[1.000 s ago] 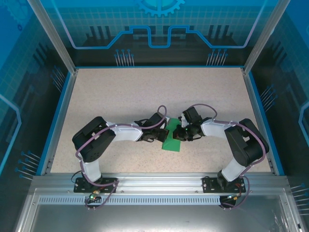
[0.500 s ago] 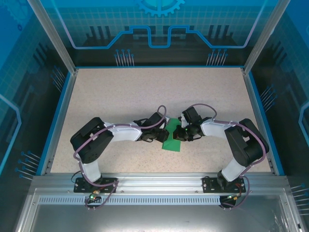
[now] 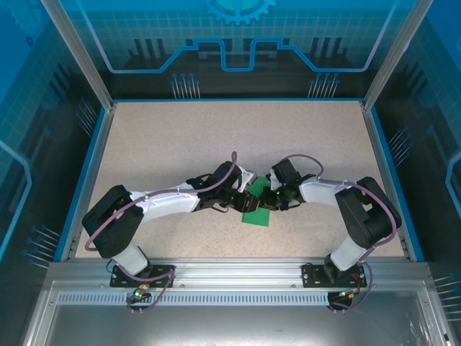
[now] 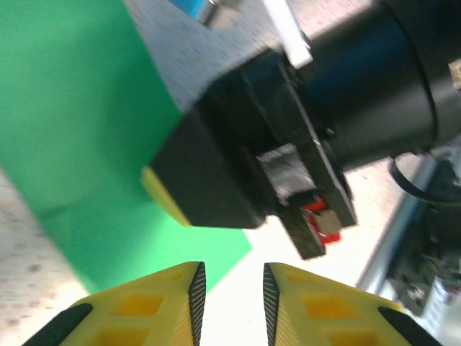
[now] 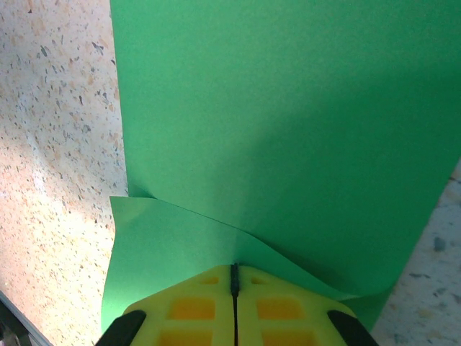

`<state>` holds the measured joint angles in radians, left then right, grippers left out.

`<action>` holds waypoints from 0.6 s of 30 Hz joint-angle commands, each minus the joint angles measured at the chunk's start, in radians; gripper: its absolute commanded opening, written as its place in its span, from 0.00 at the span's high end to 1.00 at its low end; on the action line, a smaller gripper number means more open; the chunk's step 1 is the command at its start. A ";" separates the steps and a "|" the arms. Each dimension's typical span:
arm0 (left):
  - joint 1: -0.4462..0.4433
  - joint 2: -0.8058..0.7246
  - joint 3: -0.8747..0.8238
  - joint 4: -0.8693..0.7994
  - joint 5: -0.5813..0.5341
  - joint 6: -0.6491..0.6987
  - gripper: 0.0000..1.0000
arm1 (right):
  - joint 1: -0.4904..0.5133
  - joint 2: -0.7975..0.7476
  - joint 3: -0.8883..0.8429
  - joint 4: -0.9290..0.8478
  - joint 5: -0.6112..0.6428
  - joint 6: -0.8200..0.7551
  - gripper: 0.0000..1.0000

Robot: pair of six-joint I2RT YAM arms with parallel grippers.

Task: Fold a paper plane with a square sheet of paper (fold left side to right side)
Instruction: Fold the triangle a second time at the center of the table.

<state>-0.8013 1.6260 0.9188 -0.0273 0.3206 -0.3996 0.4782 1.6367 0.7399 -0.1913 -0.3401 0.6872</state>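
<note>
The square sheet of paper is bright green and lies folded on the table's middle, between the two grippers. My right gripper is shut, its fingertips pinching the raised edge of the paper's upper layer, which curls up from the layer beneath. My left gripper is just left of the paper, partly open, with bare table between its yellow fingers. In the left wrist view the paper lies ahead to the left. The right gripper's black body sits over the paper's right edge.
The speckled tabletop stretches bare to the back and both sides, bounded by a blue rim and metal frame posts. Both arms reach inward from their bases at the near edge.
My left gripper has opened and let go of the paper, and the left arm has stretched higher and further out. The right gripper and the paper have stayed put.
</note>
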 commanded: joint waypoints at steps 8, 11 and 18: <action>-0.001 0.136 0.003 0.025 0.140 -0.043 0.71 | 0.008 0.005 0.007 -0.066 0.037 -0.012 0.93; 0.000 0.155 0.000 0.022 0.111 -0.042 0.71 | 0.009 0.005 0.010 -0.073 0.039 -0.015 0.93; 0.004 0.179 -0.012 0.009 0.070 -0.039 0.71 | 0.008 0.005 0.015 -0.087 0.049 -0.022 0.93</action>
<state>-0.8013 1.7851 0.9180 0.0048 0.4149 -0.4397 0.4782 1.6367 0.7464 -0.2081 -0.3328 0.6849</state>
